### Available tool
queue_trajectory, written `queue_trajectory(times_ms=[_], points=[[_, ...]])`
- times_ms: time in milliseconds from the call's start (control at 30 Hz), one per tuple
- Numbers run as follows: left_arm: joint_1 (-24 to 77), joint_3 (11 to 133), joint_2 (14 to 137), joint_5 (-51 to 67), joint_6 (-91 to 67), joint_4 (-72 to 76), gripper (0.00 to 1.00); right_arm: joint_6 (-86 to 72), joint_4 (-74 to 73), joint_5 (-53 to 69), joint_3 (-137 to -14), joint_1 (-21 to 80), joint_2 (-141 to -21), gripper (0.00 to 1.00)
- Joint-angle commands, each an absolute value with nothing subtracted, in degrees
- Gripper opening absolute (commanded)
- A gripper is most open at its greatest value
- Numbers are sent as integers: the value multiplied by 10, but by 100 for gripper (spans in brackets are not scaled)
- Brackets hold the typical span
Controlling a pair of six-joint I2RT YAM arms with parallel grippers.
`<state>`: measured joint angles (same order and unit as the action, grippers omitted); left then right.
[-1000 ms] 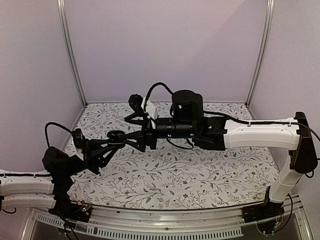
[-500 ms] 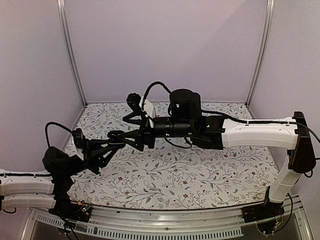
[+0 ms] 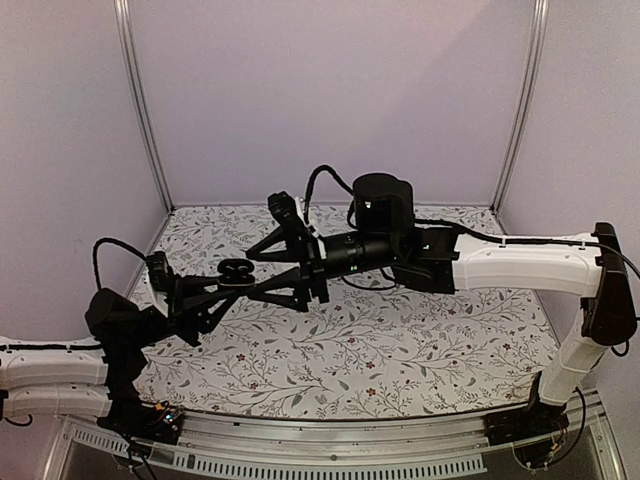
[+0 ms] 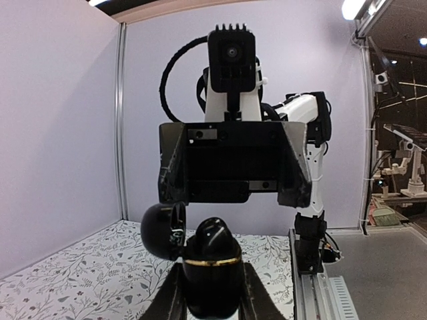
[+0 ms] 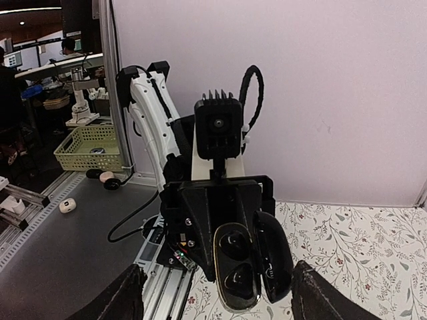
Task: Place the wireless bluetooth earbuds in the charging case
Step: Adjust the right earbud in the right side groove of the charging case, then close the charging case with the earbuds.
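Note:
My left gripper [image 3: 236, 284] is shut on the black charging case [image 3: 237, 270] and holds it up above the table, lid [image 4: 160, 230] swung open. In the right wrist view the case [image 5: 235, 303] faces me with two dark earbuds seated in it, one above [image 5: 235, 245] the other [image 5: 235, 283], the lid [image 5: 273, 263] standing to the right. In the left wrist view an earbud [image 4: 212, 233] rises out of the case [image 4: 212, 277] between my fingers [image 4: 167, 300]. My right gripper [image 3: 256, 277] is open and empty, jaws spread wide either side of the case without touching it.
The floral table cover [image 3: 400, 340] lies below both arms. Purple walls and metal posts [image 3: 140, 110] close in the back and sides. A rail [image 5: 167, 287] and a green basket [image 5: 93, 150] lie beyond the table's edge.
My right gripper has stayed wide open at the case and its wrist has turned. The case now shows between its jaws. My left gripper has barely moved.

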<state>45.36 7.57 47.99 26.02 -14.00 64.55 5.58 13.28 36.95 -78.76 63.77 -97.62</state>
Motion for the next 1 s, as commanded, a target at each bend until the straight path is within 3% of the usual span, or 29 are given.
queue_trajectory(times_ms=[0,733,967], points=[[454,91,485,283,-146,651,0,48,136,390,-796,636,-982,75],[455,100,500,290,-147,652,0,45,116,369,-816,635,-1011,77],[454,104,502,245,-150,628,0,57,115,414,-810,635,-1005,69]])
